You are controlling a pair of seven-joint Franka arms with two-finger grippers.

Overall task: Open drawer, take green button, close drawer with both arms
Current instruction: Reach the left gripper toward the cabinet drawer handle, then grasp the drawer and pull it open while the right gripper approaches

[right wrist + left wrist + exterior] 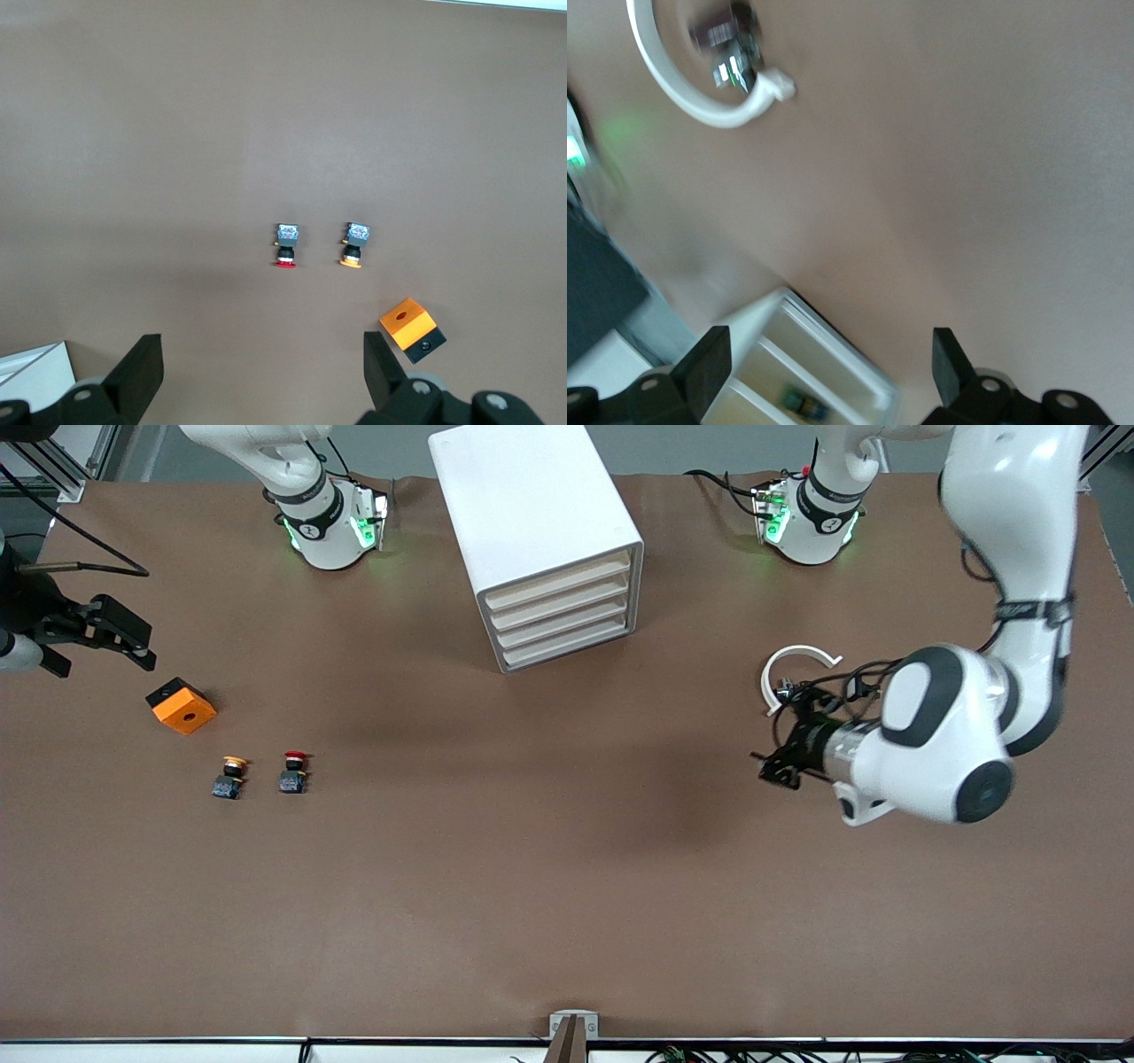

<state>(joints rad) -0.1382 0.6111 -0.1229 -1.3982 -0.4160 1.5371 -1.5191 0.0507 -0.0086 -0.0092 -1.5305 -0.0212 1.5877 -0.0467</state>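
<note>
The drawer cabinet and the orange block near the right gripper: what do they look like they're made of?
The drawer cabinet looks like moulded white plastic with a smooth satin finish: rounded corners, an even sheen, no seams. Its four drawer fronts are cream-beige and matte, probably plastic too. The orange block has crisp edges, a flat matte top with a round hole and a black base; probably plastic, possibly printed, though that can't be confirmed.

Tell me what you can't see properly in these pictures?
- Green button: not seen in the front view; all four drawers of the cabinet look shut.
- Left wrist view: blurred; a small thing in the cabinet's front is unclear.
- Right gripper: its arm is cut by the front view's edge.
</note>
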